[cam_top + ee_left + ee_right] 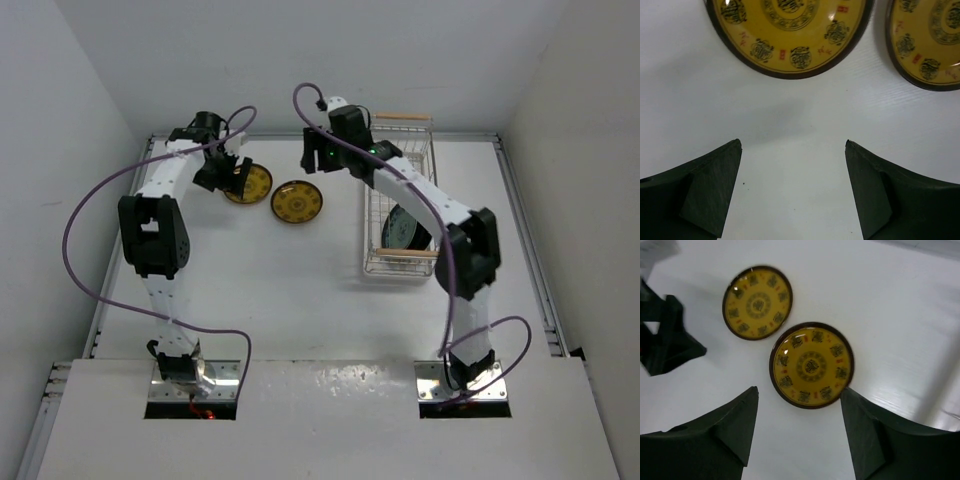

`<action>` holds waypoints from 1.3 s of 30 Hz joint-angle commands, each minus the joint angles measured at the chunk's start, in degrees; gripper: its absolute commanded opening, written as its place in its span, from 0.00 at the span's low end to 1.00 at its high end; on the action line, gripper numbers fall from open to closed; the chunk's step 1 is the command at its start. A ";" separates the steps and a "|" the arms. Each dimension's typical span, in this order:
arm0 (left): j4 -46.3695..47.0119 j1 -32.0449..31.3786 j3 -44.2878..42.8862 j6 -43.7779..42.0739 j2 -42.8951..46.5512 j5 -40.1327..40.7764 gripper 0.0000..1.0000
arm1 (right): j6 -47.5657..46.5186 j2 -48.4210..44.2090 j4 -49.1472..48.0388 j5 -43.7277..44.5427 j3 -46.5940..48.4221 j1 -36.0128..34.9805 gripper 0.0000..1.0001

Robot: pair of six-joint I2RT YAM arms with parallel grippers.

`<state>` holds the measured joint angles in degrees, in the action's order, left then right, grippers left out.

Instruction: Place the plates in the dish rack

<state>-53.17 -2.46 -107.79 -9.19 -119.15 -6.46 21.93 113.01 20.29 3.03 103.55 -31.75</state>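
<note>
Two yellow plates (757, 302) (811, 365) lie flat; left tool (792, 145) and right tool (800, 390) gape empty.

From high above the near edge, looking down over the whole tabletop (300, 300). From the left wrist, very near the tabletop, facing down at the rims of two yellow plates (790, 35). From the right wrist, higher up, slanting down on both plates whole; same pair also in the overhead view

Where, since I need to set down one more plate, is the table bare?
Bare: the table between the two yellow plates and the arm bases, left of the dish rack. Crowded: the far strip, where the left gripper and right gripper hang by those plates.
</note>
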 commanded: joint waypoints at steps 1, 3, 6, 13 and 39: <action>1.05 2.80 2.05 2.24 2.52 2.33 0.89 | 8.03 11.68 5.72 -11.64 7.96 1.42 0.67; 1.58 3.51 3.63 2.25 3.22 2.33 0.89 | 9.70 16.07 4.94 -8.06 9.12 1.16 0.67; 2.10 4.04 4.34 2.25 3.75 2.86 0.89 | 11.11 19.77 4.05 -3.83 10.27 1.07 0.67; 2.10 4.57 4.87 2.25 4.28 1.28 0.89 | 13.92 24.36 5.10 -0.74 9.57 0.99 0.57; 2.10 4.57 5.39 1.72 3.76 0.75 0.89 | 4.54 -2.43 -13.78 25.33 -8.97 -2.62 0.00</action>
<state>-51.68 2.22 -102.78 -7.88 -118.39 -5.10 37.01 118.43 15.07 18.76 94.59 -32.51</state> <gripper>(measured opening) 0.886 0.020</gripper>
